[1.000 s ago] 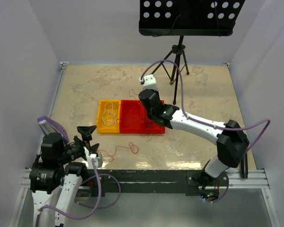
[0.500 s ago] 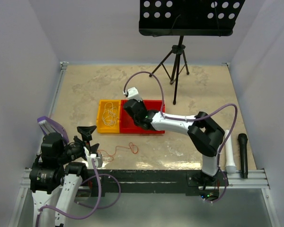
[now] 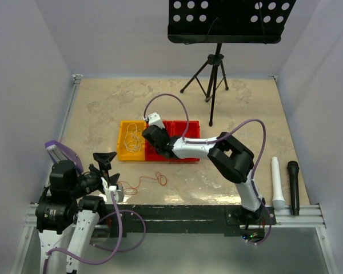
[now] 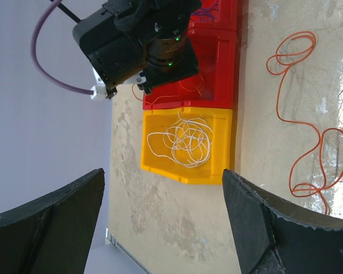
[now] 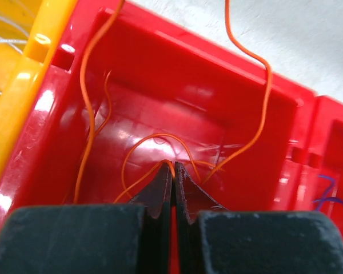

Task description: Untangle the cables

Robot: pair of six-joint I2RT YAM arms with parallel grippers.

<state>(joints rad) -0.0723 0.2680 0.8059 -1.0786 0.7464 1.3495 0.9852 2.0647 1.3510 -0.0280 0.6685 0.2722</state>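
Pinching thin orange wire at right gripper tips, jaws pressed together, lower centre of wrist view, inside red plastic bin. Lying sorted, mid-frame: tangled white wire in yellow plastic bin. Hovering left gripper, jaws spread wide, gripping nothing. Judging about halfway: loose orange wire loop lying lower centre on beige tabletop.
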